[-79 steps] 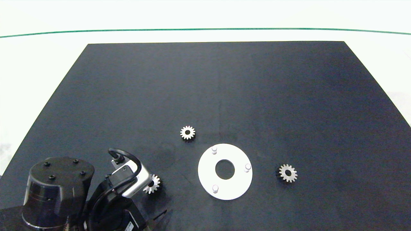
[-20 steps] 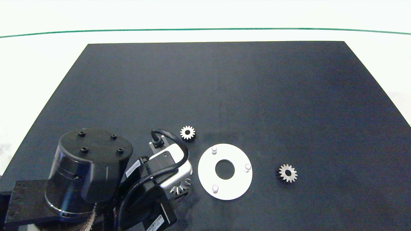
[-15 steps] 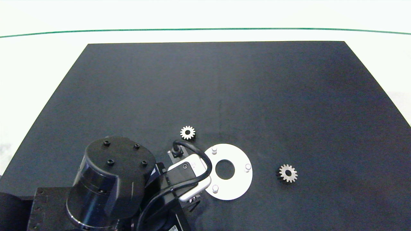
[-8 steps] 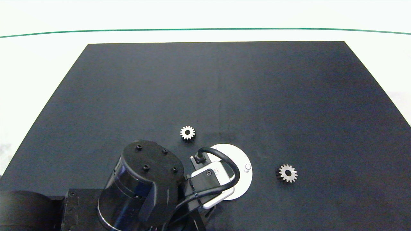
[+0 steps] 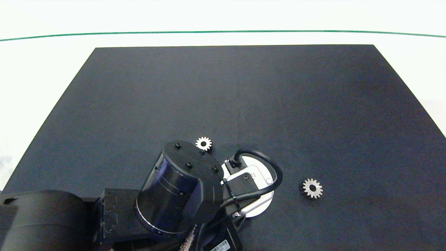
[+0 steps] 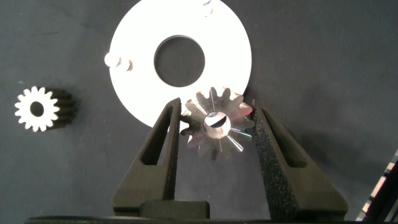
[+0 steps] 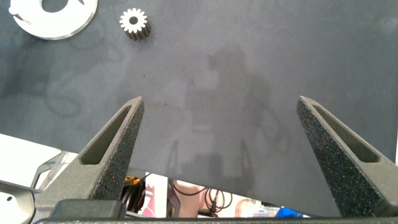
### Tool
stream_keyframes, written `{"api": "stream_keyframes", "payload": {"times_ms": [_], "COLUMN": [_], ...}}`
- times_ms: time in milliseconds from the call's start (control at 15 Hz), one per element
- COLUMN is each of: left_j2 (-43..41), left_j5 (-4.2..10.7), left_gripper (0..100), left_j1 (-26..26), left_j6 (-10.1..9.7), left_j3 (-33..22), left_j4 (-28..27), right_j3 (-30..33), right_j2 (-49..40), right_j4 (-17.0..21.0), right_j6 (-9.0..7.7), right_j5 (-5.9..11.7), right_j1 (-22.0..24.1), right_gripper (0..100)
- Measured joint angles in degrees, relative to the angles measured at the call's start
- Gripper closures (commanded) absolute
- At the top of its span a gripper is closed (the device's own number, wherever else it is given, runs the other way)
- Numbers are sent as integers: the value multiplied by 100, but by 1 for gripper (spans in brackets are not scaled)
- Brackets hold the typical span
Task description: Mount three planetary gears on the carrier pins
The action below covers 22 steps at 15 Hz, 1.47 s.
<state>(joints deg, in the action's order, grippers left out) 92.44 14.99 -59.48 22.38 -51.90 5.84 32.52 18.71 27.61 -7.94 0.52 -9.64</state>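
My left claw [image 6: 216,130] grips one small silvery toothed metal gear [image 6: 216,119] over the flat white ring-shaped disc [image 6: 180,59], not yet centred on a pin. Two gears [image 5: 204,143] [image 5: 312,188] lie uninstalled on the desk. My right claw [image 7: 221,155] is released.

Under me lies a dark mat [image 5: 244,90], matte and nearly black, covering most of the counter [image 5: 45,69]. The counter around it is white and shows along the mat's far edge and down both sides. A thin green line [image 5: 223,32] curves across the white surface beyond the mat's far edge. Light falls evenly from above, leaving faint sheen and soft smudges on the mat. In my right wrist view the mat [image 7: 249,81] carries a blurred shadow, and past its near edge a strip of white counter [image 7: 25,152] appears.
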Motion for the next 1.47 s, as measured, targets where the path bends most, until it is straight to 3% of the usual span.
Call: {"api": "stream_keyframes", "payload": {"times_ms": [1467], "left_j2": [494], "left_j5": [62], "left_gripper": [87], "left_j1": [155], "left_j6": [77], "left_j3": [-151], "left_j4": [0], "right_j3": [-11], "right_j2": [-85], "right_j4": [9], "right_j6": [11], "right_j5": [-9], "right_j1": [-20], "right_gripper": [0]}}
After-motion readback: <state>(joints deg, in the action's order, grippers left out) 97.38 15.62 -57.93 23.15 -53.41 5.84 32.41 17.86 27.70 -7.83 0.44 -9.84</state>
